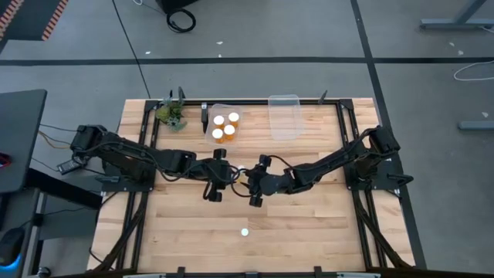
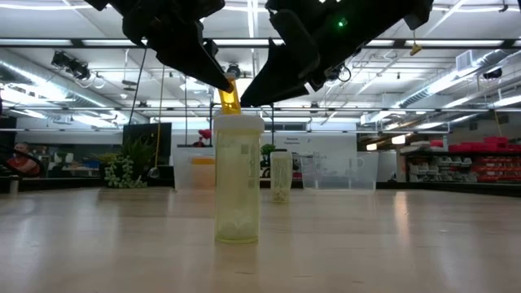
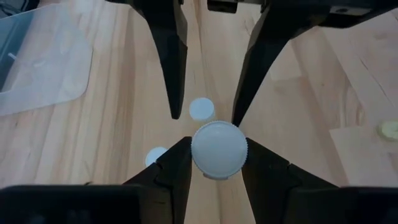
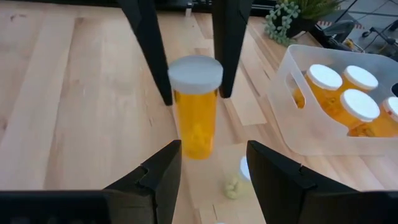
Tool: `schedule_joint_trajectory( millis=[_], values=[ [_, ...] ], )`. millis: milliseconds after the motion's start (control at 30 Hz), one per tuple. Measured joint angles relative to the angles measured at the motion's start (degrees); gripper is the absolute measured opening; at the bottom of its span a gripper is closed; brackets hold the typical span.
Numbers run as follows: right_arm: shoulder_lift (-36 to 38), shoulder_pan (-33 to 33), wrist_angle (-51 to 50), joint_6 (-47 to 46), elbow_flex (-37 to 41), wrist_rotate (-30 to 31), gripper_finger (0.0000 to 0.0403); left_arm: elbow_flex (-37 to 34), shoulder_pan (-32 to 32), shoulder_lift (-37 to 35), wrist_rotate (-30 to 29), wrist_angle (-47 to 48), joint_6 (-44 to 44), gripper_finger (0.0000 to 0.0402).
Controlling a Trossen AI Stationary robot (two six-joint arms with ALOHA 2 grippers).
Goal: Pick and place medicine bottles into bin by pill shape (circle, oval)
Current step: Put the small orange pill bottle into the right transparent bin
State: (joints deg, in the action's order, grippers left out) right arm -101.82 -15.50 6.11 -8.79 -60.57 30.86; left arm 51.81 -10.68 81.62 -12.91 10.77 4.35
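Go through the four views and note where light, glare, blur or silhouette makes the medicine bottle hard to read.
High view: even light, but the held medicine bottle is lost among dark arms. Low view: bright ceiling strips leave both arms in silhouette; a near bottle looks pale and soft. Left wrist view: only the white cap shows, between the left gripper jaws. Right wrist view: the held bottle is clear orange; the bin is slightly soft.

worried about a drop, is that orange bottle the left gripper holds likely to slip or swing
The orange bottle is probably light: only a few pills show inside. The left gripper pinches just its white cap, so the body hangs below and could swing. The round, smooth-looking plastic might slip, and would likely roll if dropped on the table.
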Motion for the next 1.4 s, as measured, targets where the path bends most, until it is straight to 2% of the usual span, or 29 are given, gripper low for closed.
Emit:
schedule_joint_trajectory(
  millis=[333, 1400],
  values=[
    [0.02, 0.00, -8.10, 0.04, -4.76, -1.05, 0.0188, 0.00, 0.00, 0.00, 0.00, -0.20, 1.30, 0.0135],
    [0.02, 0.37, -6.67, 0.46, -4.77, -1.56, 0.0188, 0.00, -0.06, 0.00, 0.00, -5.30, 3.88, 0.0140]
  ],
)
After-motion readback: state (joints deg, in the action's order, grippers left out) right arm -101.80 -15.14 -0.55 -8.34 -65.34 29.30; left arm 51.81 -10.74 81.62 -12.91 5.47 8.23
